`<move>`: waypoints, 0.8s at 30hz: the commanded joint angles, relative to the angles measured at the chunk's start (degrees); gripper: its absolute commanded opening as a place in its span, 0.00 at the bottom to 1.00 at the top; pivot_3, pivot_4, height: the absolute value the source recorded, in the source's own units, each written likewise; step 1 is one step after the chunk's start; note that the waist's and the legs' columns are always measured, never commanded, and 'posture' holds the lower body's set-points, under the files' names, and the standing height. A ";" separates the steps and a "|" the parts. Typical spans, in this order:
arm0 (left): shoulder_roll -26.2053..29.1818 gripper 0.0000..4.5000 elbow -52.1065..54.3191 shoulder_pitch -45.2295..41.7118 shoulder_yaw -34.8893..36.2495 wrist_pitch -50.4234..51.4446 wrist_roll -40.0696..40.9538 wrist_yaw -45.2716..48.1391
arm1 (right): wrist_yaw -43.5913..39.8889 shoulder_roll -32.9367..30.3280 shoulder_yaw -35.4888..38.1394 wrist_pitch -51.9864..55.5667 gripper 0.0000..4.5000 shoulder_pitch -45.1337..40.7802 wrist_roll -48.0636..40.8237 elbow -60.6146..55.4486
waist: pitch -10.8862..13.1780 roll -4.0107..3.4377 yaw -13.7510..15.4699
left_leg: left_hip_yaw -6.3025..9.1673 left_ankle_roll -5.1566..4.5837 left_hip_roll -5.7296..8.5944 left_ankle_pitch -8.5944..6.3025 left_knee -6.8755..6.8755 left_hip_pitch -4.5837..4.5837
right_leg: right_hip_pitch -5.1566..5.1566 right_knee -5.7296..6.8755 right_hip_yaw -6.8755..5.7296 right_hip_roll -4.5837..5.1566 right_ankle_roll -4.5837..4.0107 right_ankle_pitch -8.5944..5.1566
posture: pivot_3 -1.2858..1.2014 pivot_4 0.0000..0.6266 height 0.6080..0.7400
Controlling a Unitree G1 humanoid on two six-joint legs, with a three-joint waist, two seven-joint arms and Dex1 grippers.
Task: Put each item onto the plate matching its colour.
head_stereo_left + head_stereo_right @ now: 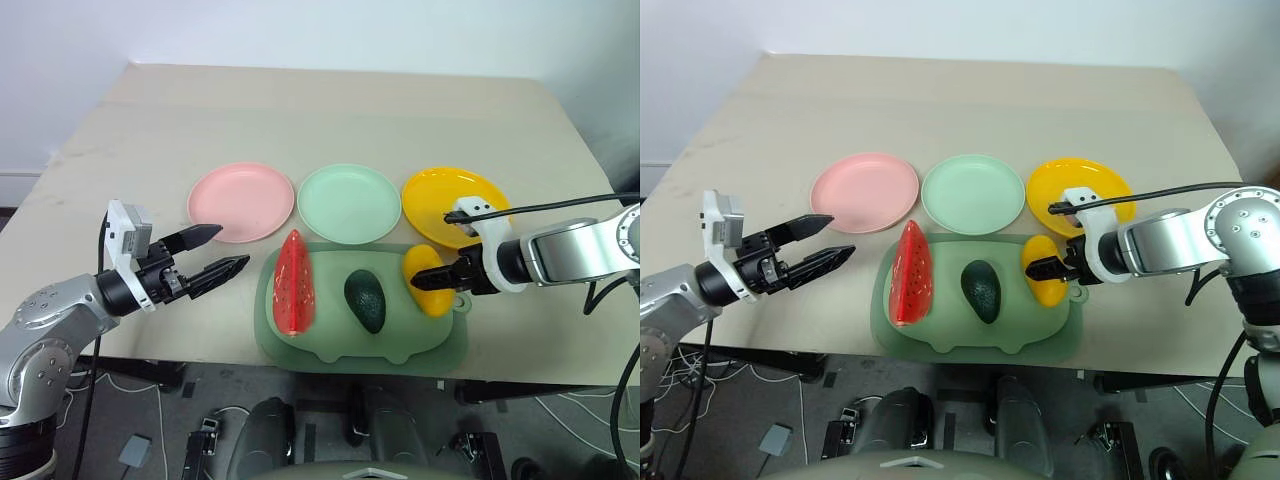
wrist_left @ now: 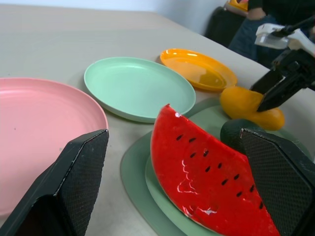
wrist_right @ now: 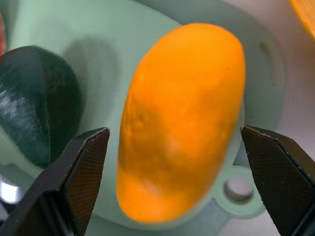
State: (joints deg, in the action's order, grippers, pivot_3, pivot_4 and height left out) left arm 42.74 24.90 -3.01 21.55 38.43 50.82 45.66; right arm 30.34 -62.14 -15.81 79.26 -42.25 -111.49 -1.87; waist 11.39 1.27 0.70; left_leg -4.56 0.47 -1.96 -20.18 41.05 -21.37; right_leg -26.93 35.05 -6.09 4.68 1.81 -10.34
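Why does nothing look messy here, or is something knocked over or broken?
Nothing stands out. The watermelon slice, avocado and mango lie neatly on the green mat, and the three plates sit bare in a row behind it. Nothing is spilled or damaged.

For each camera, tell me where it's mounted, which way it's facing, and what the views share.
Left and right eye views: on the head, looking down over the table, both arms showing.
Left wrist view: along its open jaws toward the watermelon and plates.
Right wrist view: down between its open jaws at the mango.
Shared: the mango and avocado show in all views.
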 commanded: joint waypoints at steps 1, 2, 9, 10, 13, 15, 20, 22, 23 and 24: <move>0.78 1.00 1.38 -0.52 1.90 -0.29 1.22 0.03 | 3.57 0.87 -0.97 -3.03 1.00 0.21 -1.51 -0.49 | 0.00 0.00 -0.02 | -0.01 0.00 -0.01 0.00 0.00 0.00 | 0.00 0.00 0.00 0.00 0.00 0.00 | 0.52 0.24 1.00; 0.91 1.00 1.28 -0.53 2.05 -0.28 1.24 0.14 | 3.93 1.18 -1.07 -3.47 1.00 0.52 -1.51 -0.67 | 0.00 0.00 0.00 | 0.00 0.00 -0.02 0.00 0.00 0.00 | 0.00 0.00 0.00 -0.01 0.00 0.00 | 0.52 0.24 1.00; 2.16 1.00 0.31 -2.01 2.08 0.04 1.19 0.39 | 4.12 -0.40 -0.85 -4.24 0.73 0.94 -1.51 -5.42 | 0.00 0.00 0.07 | 0.01 0.00 -0.04 0.00 0.00 -0.02 | 0.00 -0.01 -0.02 0.00 0.01 0.00 | 0.52 0.24 1.00; 2.35 1.00 0.37 -2.03 2.29 0.19 1.31 0.46 | 2.17 -1.18 -0.12 -3.45 0.69 -0.30 -1.51 -5.96 | 0.01 -0.01 0.05 | 0.01 0.00 -0.05 0.00 0.00 -0.01 | 0.00 -0.01 -0.02 0.00 0.01 0.00 | 0.52 0.24 1.00; 3.06 1.00 0.11 -2.47 2.58 0.62 1.56 0.67 | -3.87 -2.57 1.42 -1.17 0.69 -6.28 -1.24 -5.22 | 0.02 -0.04 -0.15 | -0.01 -0.01 -0.05 0.00 0.00 -0.03 | -0.04 -0.02 -0.01 -0.01 0.01 0.00 | 0.52 0.24 1.00; 3.27 1.00 0.22 -2.46 2.66 0.69 1.44 0.76 | -6.55 -2.97 2.13 -0.08 0.69 -9.93 2.60 -2.60 | 0.03 -0.05 -0.24 | -0.04 -0.01 -0.08 -0.01 -0.01 -0.03 | -0.09 -0.02 0.02 -0.05 0.01 0.00 | 0.52 0.24 1.00; 3.63 1.00 -0.20 -3.78 2.49 0.79 1.43 0.44 | -16.00 0.12 0.88 -0.09 0.69 -17.08 24.84 7.81 | 0.01 -0.02 0.06 | -0.02 -0.01 -0.08 -0.01 -0.02 -0.09 | -0.10 -0.07 0.00 -0.06 0.00 -0.01 | 0.52 0.24 1.00; 3.59 1.00 -0.11 -3.98 2.20 0.54 1.08 0.46 | -20.84 2.46 -0.92 -1.83 0.69 -18.54 34.94 12.06 | 0.01 -0.02 0.06 | -0.03 -0.02 -0.03 -0.01 -0.01 -0.13 | -0.11 -0.08 0.01 0.00 0.00 -0.01 | 0.52 0.24 1.00; 3.54 1.00 0.03 -4.04 2.19 0.52 1.06 0.42 | -23.25 3.90 -1.81 -2.85 0.69 -19.10 39.45 14.48 | 0.01 -0.02 0.04 | -0.03 -0.02 -0.02 -0.01 -0.01 -0.12 | -0.10 -0.07 0.01 0.00 0.00 0.00 | 0.52 0.24 1.00; 3.47 1.00 0.19 -4.10 2.23 0.55 1.10 0.34 | -26.15 5.14 -2.76 -3.98 0.69 -19.51 43.62 16.58 | 0.01 -0.02 -0.01 | -0.03 -0.03 -0.02 -0.02 -0.01 -0.12 | -0.11 -0.08 0.01 0.00 0.01 0.00 | 0.52 0.24 1.00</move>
State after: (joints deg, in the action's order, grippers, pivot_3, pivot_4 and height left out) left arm 45.56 24.10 -6.57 22.83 39.54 51.71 46.01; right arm 8.14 -57.56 -17.94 77.08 -59.93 -74.51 12.37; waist 11.40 1.25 0.68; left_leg -4.60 0.43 -1.98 -20.20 41.03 -21.49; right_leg -27.05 34.98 -6.08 4.67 1.82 -10.34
